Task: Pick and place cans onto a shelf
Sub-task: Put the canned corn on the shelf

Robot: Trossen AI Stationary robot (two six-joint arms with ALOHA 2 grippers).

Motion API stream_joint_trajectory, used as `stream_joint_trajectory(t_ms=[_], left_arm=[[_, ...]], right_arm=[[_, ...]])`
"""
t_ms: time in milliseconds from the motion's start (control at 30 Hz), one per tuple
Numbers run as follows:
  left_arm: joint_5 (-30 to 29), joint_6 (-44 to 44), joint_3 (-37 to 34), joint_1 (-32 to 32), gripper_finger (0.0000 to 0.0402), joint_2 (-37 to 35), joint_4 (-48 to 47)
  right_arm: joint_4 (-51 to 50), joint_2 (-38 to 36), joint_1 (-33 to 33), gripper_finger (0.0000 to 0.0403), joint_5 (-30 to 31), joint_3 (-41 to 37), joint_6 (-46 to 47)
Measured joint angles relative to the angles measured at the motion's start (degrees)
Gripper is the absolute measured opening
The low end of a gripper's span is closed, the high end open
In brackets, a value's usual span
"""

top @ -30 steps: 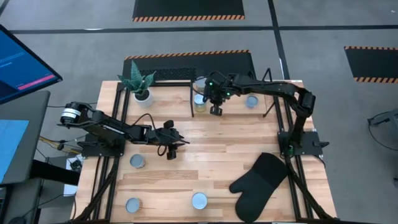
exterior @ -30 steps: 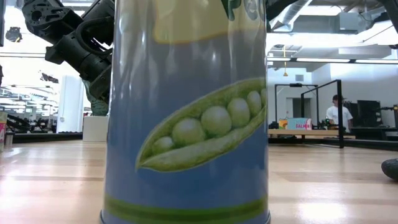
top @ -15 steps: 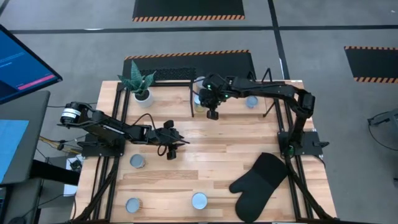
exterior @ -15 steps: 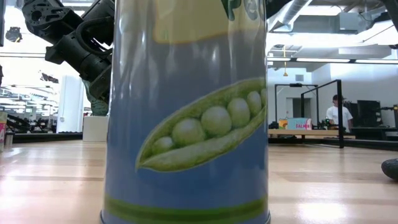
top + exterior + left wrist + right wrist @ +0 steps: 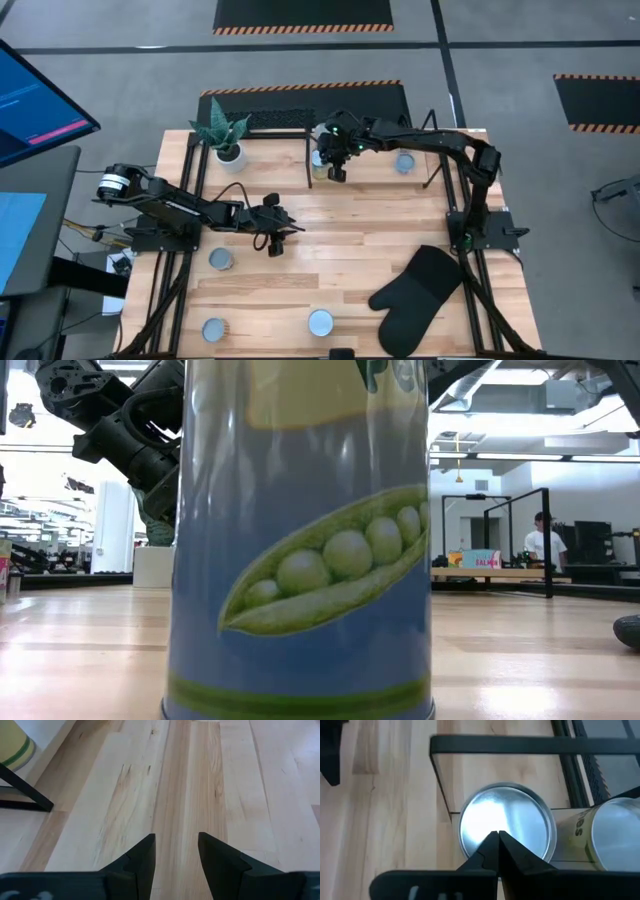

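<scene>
Since a second ago my right jaws (image 5: 338, 174) have slid left along the shelf (image 5: 300, 120) front, from beside the can (image 5: 319, 162) at its left part to right over it. They are pinched shut with nothing between them; in the right wrist view the closed tips (image 5: 497, 840) hang just above that can's shiny round top (image 5: 507, 822), and I cannot tell whether they touch it. A second can (image 5: 615, 832) with a yellowish side stands just beside it, inside the shelf's black bars. Another can (image 5: 405, 163) sits farther right on the shelf base.

My left jaws (image 5: 272, 245) rest over the bare counter (image 5: 350, 250) near its left middle, partly open and holding nothing; the left wrist view shows only wood between the fingers (image 5: 142, 860).

Three more cans wait on the counter's near side: one (image 5: 220, 260) by my left arm, one (image 5: 214, 329) at the near left corner, one (image 5: 320, 322) at the near middle, which fills the low view with its pea-pod label (image 5: 300, 560).
</scene>
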Motion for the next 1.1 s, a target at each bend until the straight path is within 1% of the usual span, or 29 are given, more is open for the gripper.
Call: stream_joint_trajectory(t_ms=[333, 500, 933, 1100], left_arm=[[-1.0, -0.1, 0.0, 0.0, 0.0140, 0.0, 0.0], [-1.0, -0.1, 0.0, 0.0, 0.0140, 0.0, 0.0], [-1.0, -0.3, 0.0, 0.0, 0.0140, 0.0, 0.0], [-1.0, -0.3, 0.0, 0.0, 0.0140, 0.0, 0.0]], right_arm=[[0.0, 0.2, -0.3, 0.0027, 0.1, 0.1, 0.0], [-2.1, 0.2, -0.2, 0.0023, 2.5, 0.1, 0.0], [-3.2, -0.1, -0.2, 0.0025, 2.9, 0.0, 0.7], [-6.1, -1.9, -0.2, 0.0023, 4.8, -0.1, 0.8]])
